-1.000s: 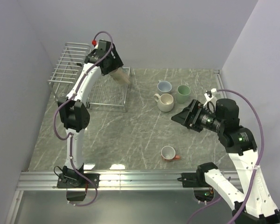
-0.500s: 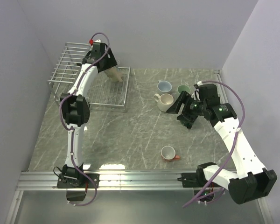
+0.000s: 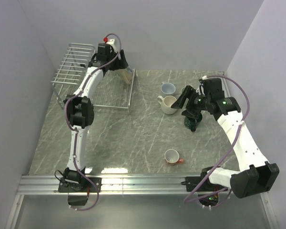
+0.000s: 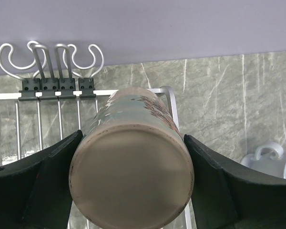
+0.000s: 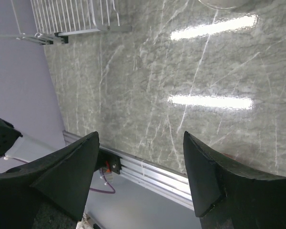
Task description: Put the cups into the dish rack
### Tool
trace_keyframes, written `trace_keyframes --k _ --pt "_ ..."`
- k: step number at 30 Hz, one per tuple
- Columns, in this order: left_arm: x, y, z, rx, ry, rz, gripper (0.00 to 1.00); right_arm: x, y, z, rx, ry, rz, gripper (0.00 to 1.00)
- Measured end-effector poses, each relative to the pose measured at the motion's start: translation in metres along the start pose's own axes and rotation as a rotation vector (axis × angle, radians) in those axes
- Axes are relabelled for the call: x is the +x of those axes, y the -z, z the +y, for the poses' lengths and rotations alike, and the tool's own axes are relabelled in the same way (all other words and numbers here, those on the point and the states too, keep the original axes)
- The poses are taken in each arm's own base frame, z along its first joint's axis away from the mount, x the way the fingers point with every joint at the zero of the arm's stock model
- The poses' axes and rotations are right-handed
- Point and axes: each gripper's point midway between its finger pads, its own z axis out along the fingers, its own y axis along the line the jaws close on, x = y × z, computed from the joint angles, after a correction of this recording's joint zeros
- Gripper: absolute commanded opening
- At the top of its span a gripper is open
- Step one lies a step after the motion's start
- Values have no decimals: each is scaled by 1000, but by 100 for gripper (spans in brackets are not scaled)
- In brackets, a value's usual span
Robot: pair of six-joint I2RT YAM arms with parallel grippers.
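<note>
ok so compared to a second ago, both arms have moved a bit. The right one was already stretched out by the mug cluster. The right fingers (image 5: 62, 176) are spread wide, with only table (image 3: 133, 138) showing between them in the wrist view. The dark green-black mug (image 3: 191, 123) sits on the table just on the near side of that wrist, not held.

The left arm has shifted about as much. Its wrist has turned a bit and the mug has slid slightly right. The left fingers (image 4: 38, 186) are clamped on the taller beige mug (image 3: 127, 76), base toward the wrist camera. It hangs tilted right over the far right corner of the dish rack (image 3: 74, 62). Can't tell if it's touching the wire there.

Other stuff: the pale blue mug (image 3: 168, 88) and cream-white mug (image 3: 169, 104) stand close together just left of the right wrist, so that side is crowded. The small orange-red mug (image 3: 172, 156) is alone, well apart, toward the near edge.

Room-wise, the rack is jammed into the far left corner, near both walls. The beige mug is close to the back wall too. There's a broad stretch of table between the rack and the mugs. The right arm's elbow is near the right wall.
</note>
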Motion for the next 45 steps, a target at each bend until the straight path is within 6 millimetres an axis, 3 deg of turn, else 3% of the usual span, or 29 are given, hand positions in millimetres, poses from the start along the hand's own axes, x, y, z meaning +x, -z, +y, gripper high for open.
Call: trace_keyframes --k 5,13,27,32,38,45 --pt "0 -1 -1 4 -40 -2 99 -2 -4 -4 12 -2 13 78" --pt "-8 -4 -28 62 -59 -46 99 -3 -5 -5 1 -13 27 79" --pt "-20 1 -23 -50 -10 -95 99 -5 -10 3 -60 -23 36 81" --pt "-49 29 -23 -112 4 -184 99 0 -14 1 -67 -42 54 81" --pt "-101 69 -39 -107 9 -324 99 4 -16 -2 -72 -52 56 82" --pt "-123 95 -51 -87 42 -385 99 10 -17 -7 -70 -58 57 82"
